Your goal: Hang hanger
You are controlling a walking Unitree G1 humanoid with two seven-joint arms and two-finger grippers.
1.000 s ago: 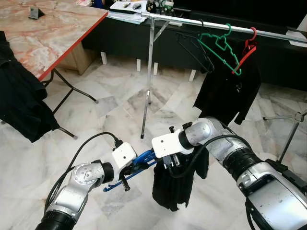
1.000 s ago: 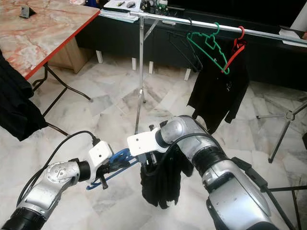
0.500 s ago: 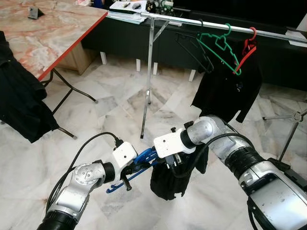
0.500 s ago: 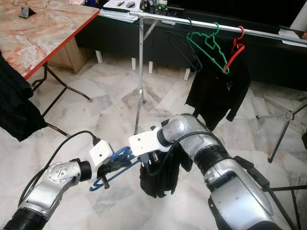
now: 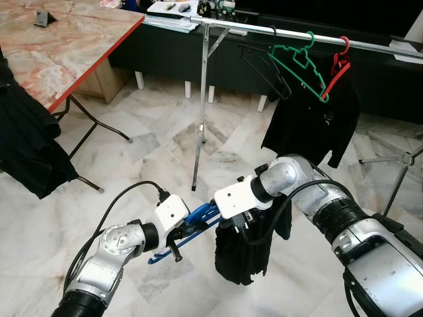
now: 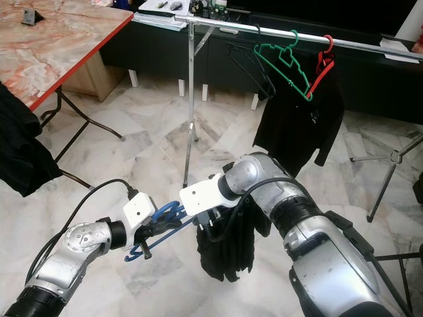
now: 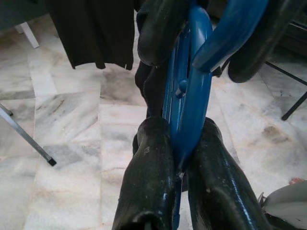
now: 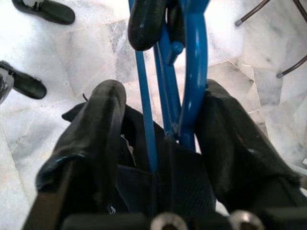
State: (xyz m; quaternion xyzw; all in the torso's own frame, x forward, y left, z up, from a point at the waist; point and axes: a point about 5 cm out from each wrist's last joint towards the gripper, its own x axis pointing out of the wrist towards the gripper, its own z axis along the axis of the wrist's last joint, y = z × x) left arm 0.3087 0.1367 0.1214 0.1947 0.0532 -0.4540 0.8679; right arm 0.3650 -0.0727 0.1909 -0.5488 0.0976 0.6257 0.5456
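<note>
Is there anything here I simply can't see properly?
- Blue hanger: far half hidden inside the black garment, head views.
- Right gripper: fingers hiding part of garment, right wrist view.
- Rail: right end cut off by frame edge.
- Clutter beyond the rail: too small.

A marble floor (image 5: 152, 142) carries a folding table (image 5: 59, 46) at far left and a metal rack (image 5: 205, 99) beyond, its rail (image 5: 370, 45) bearing black (image 5: 264, 66), green (image 5: 297, 63) and red (image 5: 338, 63) hangers and a dark garment (image 5: 307, 129).
</note>
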